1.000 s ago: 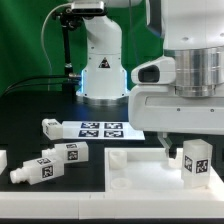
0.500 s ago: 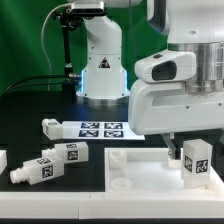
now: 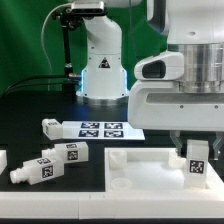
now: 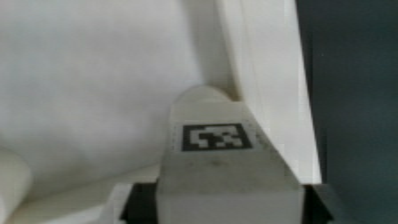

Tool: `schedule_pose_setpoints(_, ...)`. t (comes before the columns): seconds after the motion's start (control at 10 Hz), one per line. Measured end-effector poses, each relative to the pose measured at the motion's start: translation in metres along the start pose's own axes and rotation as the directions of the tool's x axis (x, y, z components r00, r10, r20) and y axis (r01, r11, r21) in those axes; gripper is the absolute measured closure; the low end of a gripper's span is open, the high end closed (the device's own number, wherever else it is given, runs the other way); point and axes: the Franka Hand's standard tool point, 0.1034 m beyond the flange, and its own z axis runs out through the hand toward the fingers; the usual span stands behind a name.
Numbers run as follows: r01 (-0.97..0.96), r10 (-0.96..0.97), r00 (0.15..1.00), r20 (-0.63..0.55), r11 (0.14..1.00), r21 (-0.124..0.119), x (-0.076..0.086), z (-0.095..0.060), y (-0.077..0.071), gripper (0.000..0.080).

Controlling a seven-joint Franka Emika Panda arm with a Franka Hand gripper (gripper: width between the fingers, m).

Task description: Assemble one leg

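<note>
My gripper [image 3: 197, 150] is shut on a white leg [image 3: 197, 162] with a black-and-white tag. It holds the leg upright at the right near corner of the large white panel [image 3: 140, 170], at the exterior view's right. In the wrist view the leg [image 4: 217, 140] fills the space between my dark fingers [image 4: 146, 206], with the panel [image 4: 89, 100] beneath. Whether the leg's stub end sits in a corner hole is hidden.
Three more loose legs lie at the exterior view's left: one by the marker board [image 3: 50, 126], one on the table left of the panel, one in front [image 3: 33, 171]. The marker board [image 3: 102, 129] lies behind the panel. The arm's base [image 3: 100, 70] stands at the back.
My gripper has turned slightly and closed on the leg; the leg's tagged face has swung a little while it stays at the same corner of the panel.
</note>
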Motion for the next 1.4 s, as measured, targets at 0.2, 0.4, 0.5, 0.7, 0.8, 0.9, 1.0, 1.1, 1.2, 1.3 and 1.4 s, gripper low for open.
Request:
schedule_pose_setpoints(0.2, -0.380, 0.380, 0.925, 0.007, 0.925, 0.009, 0.001, 0.000, 0.001, 0.0515)
schedule_pose_setpoints(0.4, -0.658, 0.658, 0.753, 0.032, 0.753, 0.019, 0.002, 0.001, 0.004, 0.0515)
schedule_pose_setpoints(0.5, -0.733, 0.731, 0.680, 0.057, 0.679, 0.028, 0.004, 0.000, 0.006, 0.0514)
schedule_pose_setpoints(0.7, -0.730, 0.727, 0.684, 0.059, 0.683, 0.030, 0.003, 0.001, 0.006, 0.0461)
schedule_pose_setpoints(0.8, -0.701, 0.698, 0.713, 0.058, 0.713, 0.033, 0.003, 0.001, 0.006, 0.0326)
schedule_pose_setpoints(0.9, -0.537, 0.536, 0.843, 0.042, 0.843, 0.041, 0.003, 0.001, 0.005, 0.0326)
schedule_pose_setpoints(1.0, -0.341, 0.340, 0.940, 0.034, 0.939, 0.049, 0.004, 0.001, 0.006, 0.0189)
schedule_pose_setpoints(1.1, -0.168, 0.166, 0.985, 0.050, 0.985, 0.046, 0.002, 0.002, 0.009, 0.0162)
schedule_pose_setpoints(1.2, -0.094, 0.092, 0.995, 0.046, 0.995, 0.046, 0.003, 0.002, 0.010, 0.0162)
schedule_pose_setpoints(1.3, -0.030, 0.028, 0.999, 0.042, 0.998, 0.047, 0.003, 0.002, 0.011, 0.0152)
schedule_pose_setpoints(1.4, 0.028, -0.030, 0.999, 0.039, 0.998, 0.048, 0.003, 0.002, 0.011, 0.0152)
